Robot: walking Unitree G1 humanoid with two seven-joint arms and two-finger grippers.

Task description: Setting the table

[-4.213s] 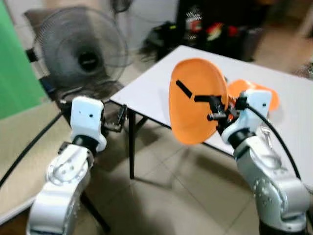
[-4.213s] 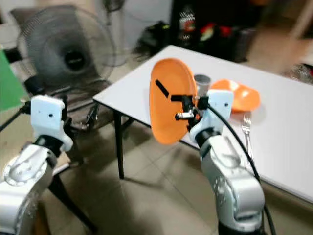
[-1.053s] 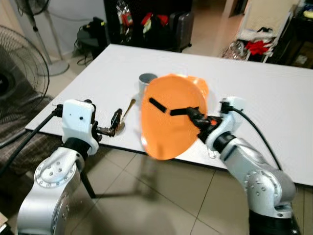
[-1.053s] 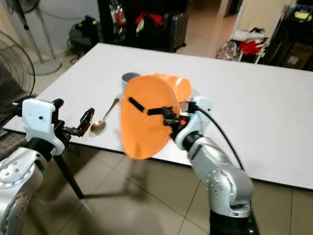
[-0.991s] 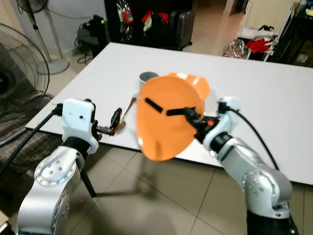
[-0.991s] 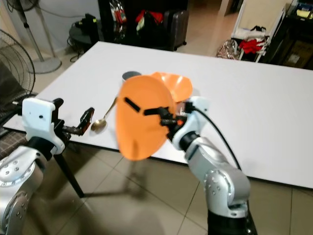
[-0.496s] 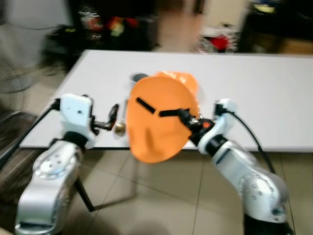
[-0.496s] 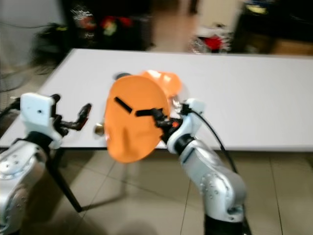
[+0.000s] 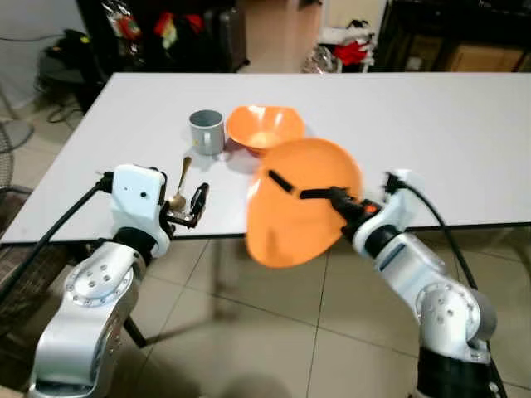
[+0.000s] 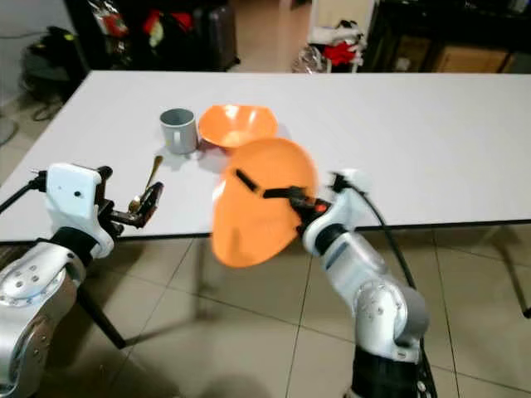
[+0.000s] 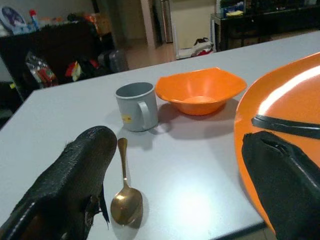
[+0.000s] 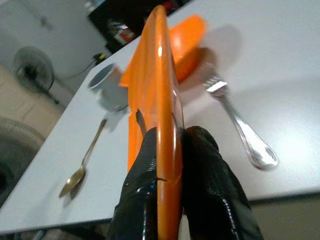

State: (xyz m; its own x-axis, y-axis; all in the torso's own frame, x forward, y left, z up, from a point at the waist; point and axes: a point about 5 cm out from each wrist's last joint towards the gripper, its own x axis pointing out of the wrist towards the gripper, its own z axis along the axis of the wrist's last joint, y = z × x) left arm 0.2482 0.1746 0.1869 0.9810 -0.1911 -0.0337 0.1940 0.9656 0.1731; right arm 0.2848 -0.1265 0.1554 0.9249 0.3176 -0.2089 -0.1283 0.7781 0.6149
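My right gripper is shut on the rim of an orange plate. It holds the plate tilted on edge over the near edge of the white table. In the right wrist view the fingers pinch the plate from both sides. An orange bowl and a grey mug stand on the table to the left. A spoon lies in front of the mug, and a fork lies to the bowl's right. Near the spoon, my left gripper stands open and empty at the table edge.
The table's right half is bare white surface. Dark furniture, a suitcase and bags stand behind the table. Tiled floor lies under the near edge, and a table leg drops below my left arm.
The view has swung, so the table now lies square in front of me. The plate in my right gripper has shifted right and lower, uncovering the bowl and mug.
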